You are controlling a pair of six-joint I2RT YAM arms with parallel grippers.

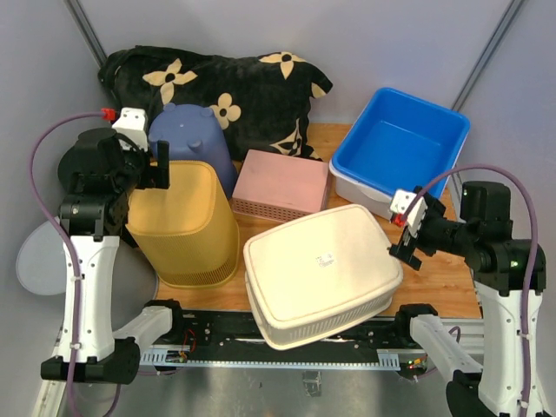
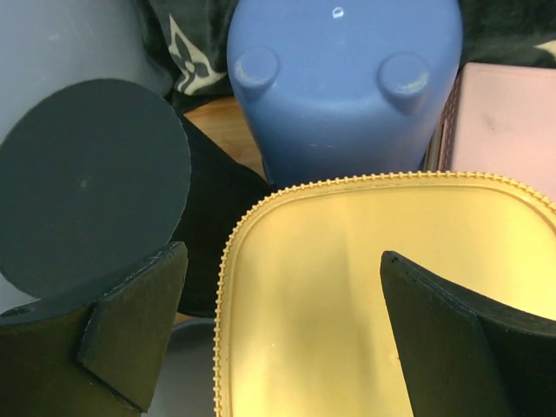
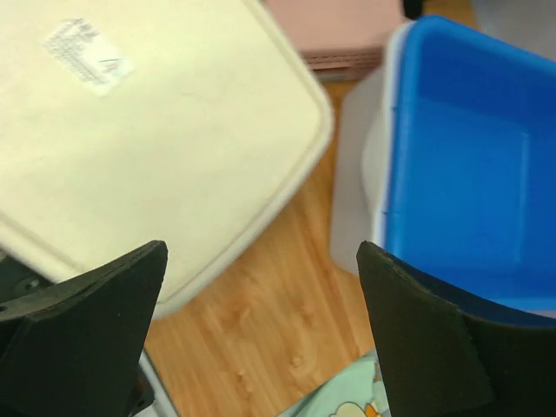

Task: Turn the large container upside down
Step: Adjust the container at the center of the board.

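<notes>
Large cream plastic container (image 1: 321, 269) sits front-centre on the wooden counter (image 1: 443, 278). It is base up and rim down, with a small white label (image 1: 326, 258) showing on the base. It looks slightly tilted. Its near corner hangs past the counter's front edge, over the black rail (image 1: 287, 334) between the arm bases.

Right gripper (image 3: 261, 252): jaws wide open, holding nothing. It is just beside the cream container's right edge, over bare wood, between that container and the blue rectangular plastic tub (image 1: 400, 143). The blue tub is upright at right rear, nested in a white tub (image 1: 360, 193).

Left gripper (image 2: 282, 256): jaws wide open, nothing held. It hovers over the upturned base of the yellow plastic bin (image 1: 184, 221), which has a beaded edge and stands at front left. I cannot tell whether the jaws touch it.

Just behind the yellow bin is an upturned blue-purple plastic bucket (image 1: 193, 135) with round feet on top. To its right is a pink perforated plastic basket (image 1: 282, 182), also base up, between the bucket and the blue tub and just behind the cream container.

A black cushion with cream flower print (image 1: 217, 82) lies along the back wall, behind the bucket and the pink basket.

The left wrist view shows a dark round disc (image 2: 87, 182) at left, beside the yellow bin.
</notes>
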